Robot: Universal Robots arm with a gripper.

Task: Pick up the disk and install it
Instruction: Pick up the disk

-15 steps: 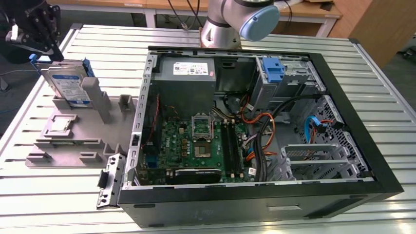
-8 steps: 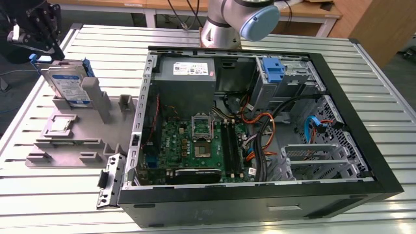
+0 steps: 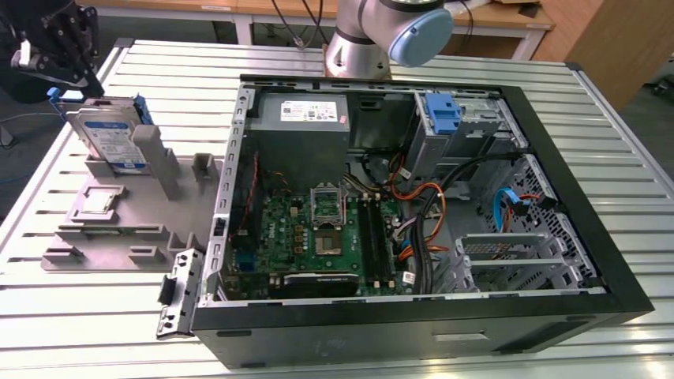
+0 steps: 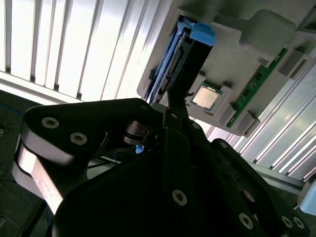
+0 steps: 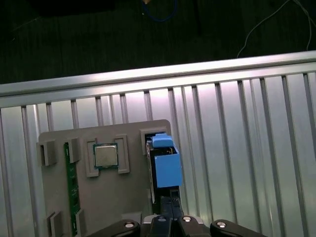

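Note:
The disk (image 3: 109, 136) stands on edge in a slot of a grey holder (image 3: 126, 229) at the exterior view's left, its white label with a blue band facing forward inside a blue carrier. My black gripper (image 3: 74, 79) hangs right at the middle of the disk's top edge. In the second wrist view the gripper (image 4: 175, 98) reaches the disk's (image 4: 180, 61) connector edge. In the first wrist view the gripper (image 5: 170, 213) sits just short of the carrier's blue end (image 5: 167, 168). Whether it touches the disk is not visible.
The holder also carries a processor chip (image 5: 105, 156) and a green memory stick (image 5: 70, 182). An open computer case (image 3: 421, 320) lies at the exterior view's right, with a blue bracket on its metal bay (image 3: 443, 110) and a grey power supply (image 3: 300, 114). The arm's base (image 3: 368, 39) stands behind it.

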